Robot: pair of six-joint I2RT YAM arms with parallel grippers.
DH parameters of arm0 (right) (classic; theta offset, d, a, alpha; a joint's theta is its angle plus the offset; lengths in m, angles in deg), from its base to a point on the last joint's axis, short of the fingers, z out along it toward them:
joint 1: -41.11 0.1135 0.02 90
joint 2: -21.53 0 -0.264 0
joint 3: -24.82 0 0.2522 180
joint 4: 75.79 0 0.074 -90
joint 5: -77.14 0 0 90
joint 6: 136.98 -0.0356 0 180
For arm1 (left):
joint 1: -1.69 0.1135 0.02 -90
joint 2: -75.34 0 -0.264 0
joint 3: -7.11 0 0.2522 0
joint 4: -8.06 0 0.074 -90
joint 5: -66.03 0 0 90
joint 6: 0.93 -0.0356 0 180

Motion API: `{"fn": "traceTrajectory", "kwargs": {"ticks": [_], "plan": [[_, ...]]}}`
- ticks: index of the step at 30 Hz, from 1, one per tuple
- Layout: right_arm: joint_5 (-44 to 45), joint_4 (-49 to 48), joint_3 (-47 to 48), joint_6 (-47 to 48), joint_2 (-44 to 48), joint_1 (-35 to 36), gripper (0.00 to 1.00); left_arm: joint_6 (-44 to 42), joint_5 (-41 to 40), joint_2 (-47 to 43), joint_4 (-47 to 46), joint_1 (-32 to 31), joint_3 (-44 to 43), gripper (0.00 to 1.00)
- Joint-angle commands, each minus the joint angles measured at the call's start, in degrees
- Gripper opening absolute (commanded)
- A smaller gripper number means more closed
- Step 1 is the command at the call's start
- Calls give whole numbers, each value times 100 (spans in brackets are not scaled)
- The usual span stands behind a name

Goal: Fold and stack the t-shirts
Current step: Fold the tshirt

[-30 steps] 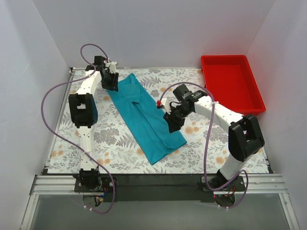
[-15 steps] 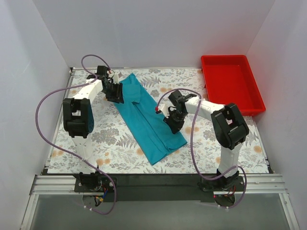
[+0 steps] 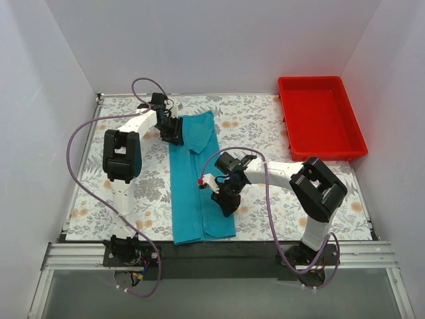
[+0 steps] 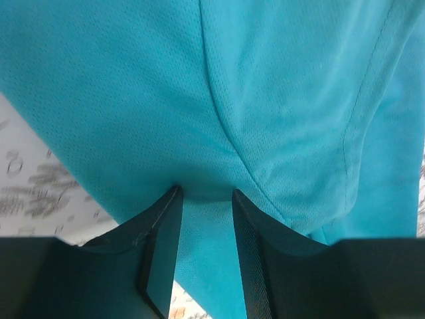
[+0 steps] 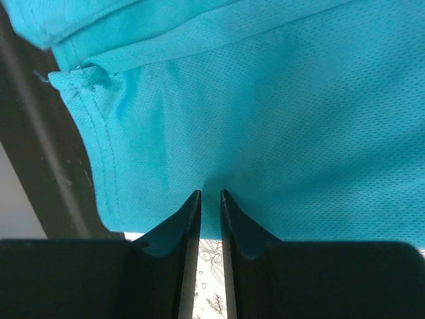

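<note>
Teal t-shirt [image 3: 191,193] hem at table [image 3: 265,126] edge

Red tray [image 3: 320,114], floral mat [image 3: 255,124] (cloth?)

One teal-blue t-shirt [image 3: 187,193], plain, no print, lies folded lengthwise into a long narrow band on the floral table [image 3: 265,119], left of centre. It runs almost straight from far to near, and its near hem reaches the table's front edge. The far end is narrower, with a loose flap spreading to the right, and a fold line runs down its length. Up close the fabric is a fine thin mesh with stitched hems. The left gripper [image 4: 204,193] is part open over the far end, and the right gripper [image 5: 210,194] is slightly open at the right-hand edge nearer the front.
</note>
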Motion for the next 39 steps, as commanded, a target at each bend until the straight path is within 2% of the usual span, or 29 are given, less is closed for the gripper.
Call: {"fn": "traceTrajectory", "kwargs": {"ticks": [1,6,7,9,13,18,21,25,30,35,39], "plan": [[-185,101,101,-144,-63,-253,25,156,8,468,-116,-129,-465,35],[-238,312,962,-47,17,-1070,27,253,158,935,59,-129,-1493,35],[-73,312,1120,-39,-35,-1262,27,279,149,961,129,-129,-1869,36],[121,321,1674,-38,-149,-1448,27,280,149,883,235,-129,-2039,36],[648,321,2728,-144,-737,-1791,27,253,166,16,-19,-129,-1496,38],[834,277,3721,-556,-1344,-1836,27,306,623,-821,-317,-129,32,38],[659,137,3881,-916,-1678,-1827,24,499,896,-1270,-572,-138,918,37],[587,-48,3908,-1093,-2021,-1801,23,517,888,-1525,-713,-147,1562,36],[868,-259,3908,-1119,-2294,-1809,21,482,799,-1359,-889,-147,1793,36],[1273,-400,3873,-1163,-2523,-1871,18,464,545,-867,-1153,-147,1661,36],[1572,-461,3838,-1234,-2655,-2037,16,578,667,-551,-1258,-147,1407,35]]}}
